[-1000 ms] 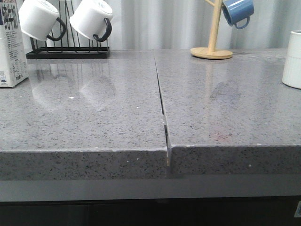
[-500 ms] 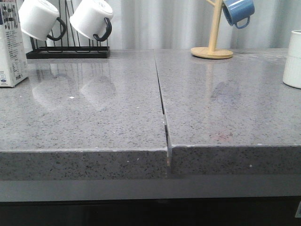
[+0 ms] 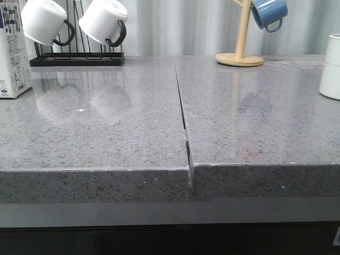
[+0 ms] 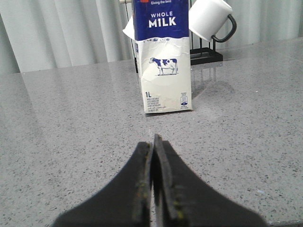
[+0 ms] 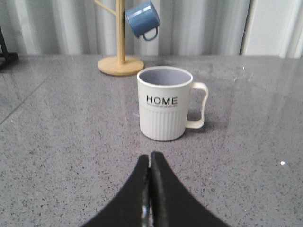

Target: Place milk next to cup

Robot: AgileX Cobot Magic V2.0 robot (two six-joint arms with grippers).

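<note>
The milk (image 3: 13,53) is a tall white carton with a blue "WHOLE MILK" band; it stands upright at the far left edge of the front view and straight ahead in the left wrist view (image 4: 162,61). The cup (image 3: 331,66), a white "HOME" mug with a ribbed lower half, stands at the far right edge and shows whole in the right wrist view (image 5: 164,104). My left gripper (image 4: 153,142) is shut and empty, short of the milk. My right gripper (image 5: 150,158) is shut and empty, short of the cup. Neither gripper shows in the front view.
A black rack (image 3: 77,59) with two rounded white mugs (image 3: 103,22) stands at the back left, behind the milk. A wooden mug tree (image 3: 240,56) with a blue mug (image 3: 268,13) stands at the back right. A seam (image 3: 183,117) splits the grey countertop.
</note>
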